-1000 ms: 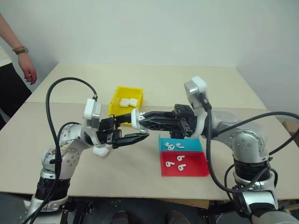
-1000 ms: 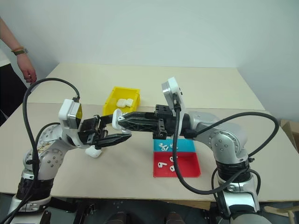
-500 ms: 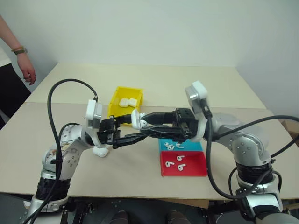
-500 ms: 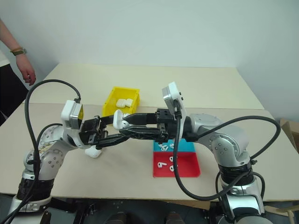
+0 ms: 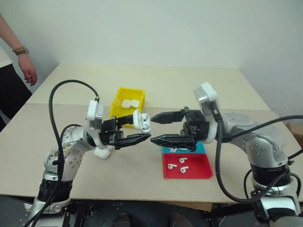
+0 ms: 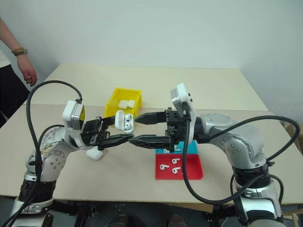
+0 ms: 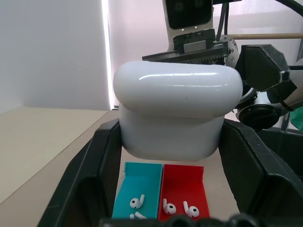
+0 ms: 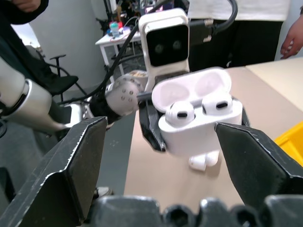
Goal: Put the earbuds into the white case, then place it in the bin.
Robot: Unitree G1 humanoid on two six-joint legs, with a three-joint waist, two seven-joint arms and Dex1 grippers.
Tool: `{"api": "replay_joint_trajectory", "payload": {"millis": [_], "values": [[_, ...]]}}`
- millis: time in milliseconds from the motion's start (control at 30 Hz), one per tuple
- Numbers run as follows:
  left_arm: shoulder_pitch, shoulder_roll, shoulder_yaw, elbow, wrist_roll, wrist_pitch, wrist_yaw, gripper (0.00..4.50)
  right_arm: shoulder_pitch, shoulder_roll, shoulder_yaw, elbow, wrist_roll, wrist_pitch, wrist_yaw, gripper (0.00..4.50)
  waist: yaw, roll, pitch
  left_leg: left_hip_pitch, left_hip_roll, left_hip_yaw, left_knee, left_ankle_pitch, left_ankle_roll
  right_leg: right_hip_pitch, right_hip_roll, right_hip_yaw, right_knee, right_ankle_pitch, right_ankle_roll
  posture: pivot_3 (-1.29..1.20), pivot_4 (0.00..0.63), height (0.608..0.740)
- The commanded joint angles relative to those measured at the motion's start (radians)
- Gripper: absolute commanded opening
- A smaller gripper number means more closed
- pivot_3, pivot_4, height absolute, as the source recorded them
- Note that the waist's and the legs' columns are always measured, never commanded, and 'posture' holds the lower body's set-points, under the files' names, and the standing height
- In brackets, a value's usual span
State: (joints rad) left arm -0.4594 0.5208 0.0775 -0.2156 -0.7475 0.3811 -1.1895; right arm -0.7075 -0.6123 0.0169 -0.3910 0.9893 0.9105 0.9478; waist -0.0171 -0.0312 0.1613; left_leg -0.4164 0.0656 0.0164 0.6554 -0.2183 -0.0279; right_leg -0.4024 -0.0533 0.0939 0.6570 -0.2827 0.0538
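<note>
My left gripper point(image 5: 137, 128) is shut on the white case point(image 5: 141, 120), holding it above the table in front of the yellow bin point(image 5: 117, 101). The case's lid stands open, and two earbuds point(image 8: 180, 112) sit side by side in its wells. To its right, my right gripper point(image 5: 154, 127) is open and level, its fingertips facing the case with a small gap and nothing between them. More loose earbuds point(image 5: 182, 161) lie in the trays below the right gripper.
Two closed white cases point(image 5: 130, 103) lie inside the bin. Another case point(image 5: 102, 152) rests on the table under my left arm. A teal tray point(image 5: 201, 147) and a red tray point(image 5: 199, 170) sit side by side. A person point(image 5: 19, 52) stands at the table's far left.
My right gripper has opened wide and drawn back to the right, away from the case. The left gripper and the open case have stayed in place.
</note>
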Motion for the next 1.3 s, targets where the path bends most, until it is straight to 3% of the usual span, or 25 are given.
{"api": "replay_joint_trajectory", "payload": {"millis": [33,133,167,433,767,1033,1300], "values": [[-0.037,-0.014,-0.013,0.021,0.006,-0.019,-0.009,2.78,-0.036,-0.055,-0.048,-0.028,0.028,0.0,0.052,3.95,0.001,0.0,0.0,0.0,0.0,0.0,0.0,0.0,0.0,0.0,0.0,0.0,0.0,0.0,0.0,0.0,0.15,0.74],[-0.066,-0.021,-0.037,0.06,0.028,-0.026,-0.022,2.78,-0.095,-0.1,-0.044,0.014,-0.016,-0.035,0.099,3.24,-0.001,0.0,0.0,0.0,0.0,0.0,0.0,0.0,0.0,0.0,0.0,0.0,0.0,0.0,0.0,0.0,0.15,0.74],[-0.075,-0.022,-0.045,0.072,0.035,-0.025,-0.027,2.78,-0.111,-0.113,-0.039,0.028,-0.04,-0.057,0.12,2.74,-0.001,0.0,0.0,0.0,0.0,0.0,0.0,0.0,0.0,0.0,0.0,0.0,0.0,0.0,0.0,0.0,0.15,0.74],[-0.138,-0.04,-0.097,0.133,0.082,-0.028,-0.055,2.78,-0.33,-0.139,0.091,0.209,-0.258,-0.17,0.265,0.13,-0.002,0.001,0.0,0.0,0.0,0.0,0.0,0.0,0.0,-0.001,0.0,0.0,0.0,0.0,0.0,0.0,0.15,0.74],[-0.144,-0.055,-0.11,0.139,0.108,-0.03,-0.066,2.78,-0.615,-0.04,0.335,0.324,-0.52,-0.216,0.353,0.05,-0.001,0.003,0.002,-0.004,0.001,0.0,0.001,0.0,0.0,-0.004,0.001,0.0,0.0,0.0,0.0,0.0,0.15,0.74],[-0.141,-0.061,-0.108,0.133,0.118,-0.03,-0.058,2.78,-0.675,-0.011,0.408,0.359,-0.634,-0.324,0.477,0.05,0.004,0.004,0.002,-0.006,0.001,-0.001,0.003,0.0,0.0,-0.004,0.0,-0.002,0.0,0.0,0.0,0.0,0.15,0.74],[-0.162,-0.081,-0.111,0.117,0.115,-0.028,-0.043,2.78,-0.697,0.04,0.427,0.412,-0.718,-0.379,0.508,0.05,0.003,0.004,0.002,-0.006,0.001,-0.002,0.003,0.0,0.0,-0.004,0.001,-0.003,0.001,0.0,0.0,0.0,0.15,0.74]]}}
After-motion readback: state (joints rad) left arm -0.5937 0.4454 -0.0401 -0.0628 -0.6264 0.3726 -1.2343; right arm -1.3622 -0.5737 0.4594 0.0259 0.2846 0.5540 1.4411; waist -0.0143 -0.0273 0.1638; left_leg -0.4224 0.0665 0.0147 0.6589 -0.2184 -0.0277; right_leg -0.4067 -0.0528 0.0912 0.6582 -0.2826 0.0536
